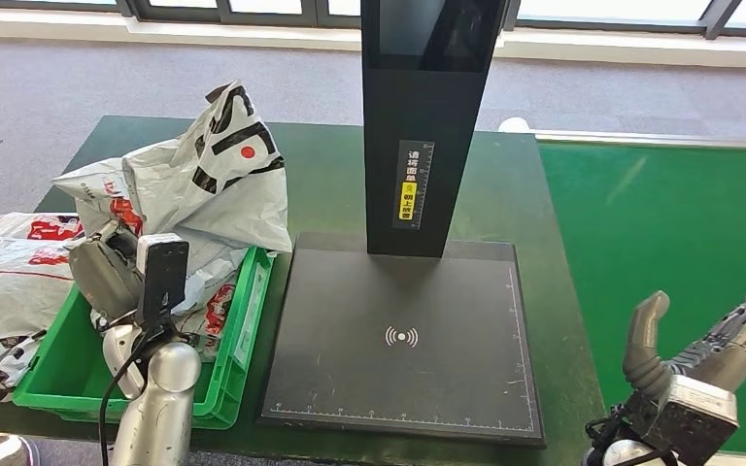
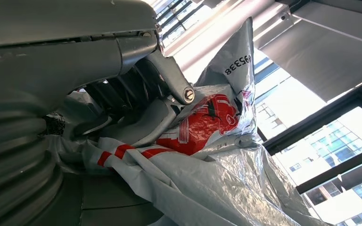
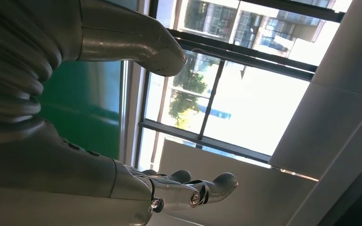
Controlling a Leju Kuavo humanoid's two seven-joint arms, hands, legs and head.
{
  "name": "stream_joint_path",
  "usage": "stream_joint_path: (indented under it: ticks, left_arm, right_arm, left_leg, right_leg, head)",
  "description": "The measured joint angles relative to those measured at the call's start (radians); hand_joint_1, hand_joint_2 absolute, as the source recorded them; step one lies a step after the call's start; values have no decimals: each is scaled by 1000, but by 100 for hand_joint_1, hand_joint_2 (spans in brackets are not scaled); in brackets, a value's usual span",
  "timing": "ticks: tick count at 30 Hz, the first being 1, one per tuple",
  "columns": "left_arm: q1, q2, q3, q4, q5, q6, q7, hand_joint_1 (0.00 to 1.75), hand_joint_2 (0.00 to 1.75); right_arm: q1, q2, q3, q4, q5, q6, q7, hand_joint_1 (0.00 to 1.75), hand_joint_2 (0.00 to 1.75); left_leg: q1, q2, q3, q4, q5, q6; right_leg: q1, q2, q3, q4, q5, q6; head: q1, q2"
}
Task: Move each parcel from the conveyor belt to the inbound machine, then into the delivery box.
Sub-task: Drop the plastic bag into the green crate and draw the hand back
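Observation:
The delivery box is a green bin [image 1: 241, 335] at the left of the table, piled with grey-white plastic parcels. The largest parcel [image 1: 204, 175] stands crumpled at its far end. My left hand [image 1: 107, 277] is raised above the bin. In the left wrist view its fingers [image 2: 141, 101] lie against a parcel with red print [image 2: 202, 122], and the thumb is closed against them with the parcel's plastic pinched between. My right hand [image 1: 699, 354] hovers open at the near edge of the green conveyor belt [image 1: 661, 243], with its fingers [image 3: 207, 186] spread and nothing in it.
The inbound machine is a black scan plate [image 1: 403, 291] with a tall black tower [image 1: 423, 126], standing between the bin and the belt. More parcels [image 1: 10, 282] lie outside the bin's left side. Grey carpet and windows lie beyond the table.

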Motion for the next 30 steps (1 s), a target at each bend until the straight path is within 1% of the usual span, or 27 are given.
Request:
stream_joint_path:
  ticks: [5, 8, 9, 11, 13, 15, 17, 22, 30]
  left_arm:
    - [1, 0, 1, 0, 0, 0, 0, 175, 175]
    - [2, -1, 2, 0, -2, 0, 4, 44, 44]
    - [2, -1, 3, -1, -11, 0, 19, 0, 0]
    - [14, -11, 31, -28, -35, 1, 84, 0, 0]
    - [32, -27, 103, -75, -40, 2, 130, 0, 0]
    - [46, -37, 178, -107, -29, 4, 129, 0, 0]
    - [55, -40, 222, -125, -30, 4, 129, 0, 0]
    - [63, -41, 267, -143, -36, 4, 134, 0, 0]
    - [69, -41, 292, -161, -30, 4, 138, 0, 0]
  right_arm:
    - [0, 0, 0, 0, 0, 0, 0, 0, 175]
    - [0, 0, 0, 0, 0, 0, 0, 0, 175]
    - [0, 0, 0, 0, 2, 1, 4, 0, 175]
    - [11, 2, -3, -10, 7, 9, 18, 0, 175]
    - [35, 7, -11, -31, 12, 23, 32, 0, 175]
    - [54, 12, -20, -49, 12, 33, 37, 0, 175]
    - [62, 17, -29, -61, 12, 39, 39, 0, 175]
    - [66, 26, -34, -72, 14, 44, 38, 0, 175]
    - [68, 35, -38, -75, 13, 58, 36, 0, 175]
  left_leg:
    - [0, 0, 0, 0, 0, 0]
    - [0, 0, 0, 0, 0, 0]
    - [0, 0, 0, 0, 0, 0]
    - [0, 0, 0, 0, 0, 0]
    - [0, 2, 0, 0, -1, -1]
    - [0, 2, -1, 0, -1, -1]
    - [1, 0, -1, 0, -1, -1]
    - [1, 0, -1, 0, -1, -2]
    - [1, 0, -1, 0, -1, -2]
  right_leg:
    - [0, 0, 0, 0, 0, 0]
    - [0, 0, 0, 0, 0, 0]
    - [0, 0, 0, 0, 0, 0]
    - [0, 1, 0, 0, 0, 0]
    - [0, 2, -1, 0, 0, 0]
    - [0, 2, -3, 0, -1, -1]
    - [1, 0, -3, 0, -2, -1]
    - [1, 0, -3, 0, -2, -2]
    - [1, 0, -2, 0, -2, -2]
  head:
    - [0, 0]
    - [0, 0]
    - [0, 0]
    - [0, 0]
    - [0, 0]
    - [0, 0]
    - [0, 0]
    - [0, 0]
    - [0, 0]
